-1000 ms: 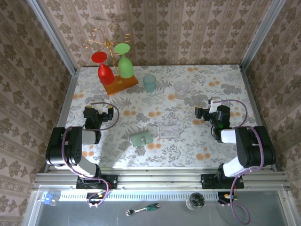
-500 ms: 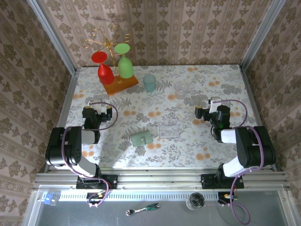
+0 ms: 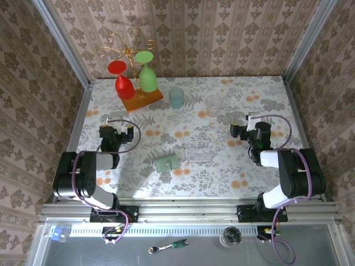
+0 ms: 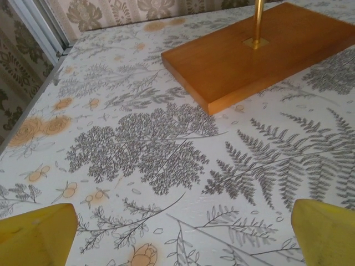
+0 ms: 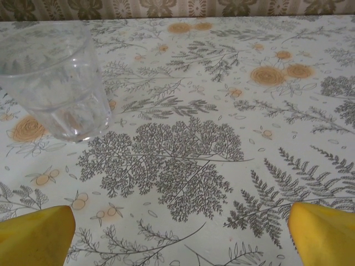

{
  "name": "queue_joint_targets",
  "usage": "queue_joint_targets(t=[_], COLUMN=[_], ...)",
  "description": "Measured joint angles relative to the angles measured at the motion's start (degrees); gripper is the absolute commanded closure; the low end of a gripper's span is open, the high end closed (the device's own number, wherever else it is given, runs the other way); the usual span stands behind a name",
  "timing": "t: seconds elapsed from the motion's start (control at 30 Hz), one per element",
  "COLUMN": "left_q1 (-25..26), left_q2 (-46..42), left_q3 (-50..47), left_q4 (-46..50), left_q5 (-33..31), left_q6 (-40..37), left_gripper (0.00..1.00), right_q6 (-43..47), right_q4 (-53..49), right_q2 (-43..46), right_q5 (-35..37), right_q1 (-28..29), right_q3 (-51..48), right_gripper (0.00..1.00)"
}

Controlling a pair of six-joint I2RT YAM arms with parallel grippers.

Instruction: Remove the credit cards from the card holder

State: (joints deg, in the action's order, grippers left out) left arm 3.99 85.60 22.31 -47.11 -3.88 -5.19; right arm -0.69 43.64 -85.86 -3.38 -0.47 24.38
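Note:
The card holder (image 3: 167, 163), a small pale grey-green wallet, lies closed on the flowered tablecloth near the middle front, between the two arms. The credit cards are hidden from view. My left gripper (image 3: 117, 131) sits low over the table, left of and beyond the holder, well apart from it. Its yellow fingertips (image 4: 34, 235) stand wide open over bare cloth, nothing between them (image 4: 180, 238). My right gripper (image 3: 247, 131) is far right of the holder, also open, its yellow fingertips (image 5: 324, 233) spread over the cloth (image 5: 180, 238).
A clear flat plastic piece (image 3: 199, 152) lies just right of the holder. At the back stand a wooden base (image 4: 249, 50) with a rack holding red and green glasses (image 3: 133, 80), a teal cup (image 3: 176, 97) and a clear tumbler (image 5: 55, 77) ahead-left of the right gripper.
Both wrists have shifted only slightly, the right one a touch toward the far side. The jaws stay open and the holder has not moved.

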Motion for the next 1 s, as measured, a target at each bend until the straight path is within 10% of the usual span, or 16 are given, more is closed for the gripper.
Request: queue_joint_targets(t=[1.0], left_q1=[6.93], left_q2=[-29.18], left_q3=[23.87], left_q4=[61.9], left_q5=[0.74], left_q6=[10.62], left_gripper=[0.0], right_q6=[-17.75], right_q4=[-53.51], right_q2=[22.58], right_q5=[3.32], right_q1=[17.09], right_q3=[16.85], right_gripper=[0.15])
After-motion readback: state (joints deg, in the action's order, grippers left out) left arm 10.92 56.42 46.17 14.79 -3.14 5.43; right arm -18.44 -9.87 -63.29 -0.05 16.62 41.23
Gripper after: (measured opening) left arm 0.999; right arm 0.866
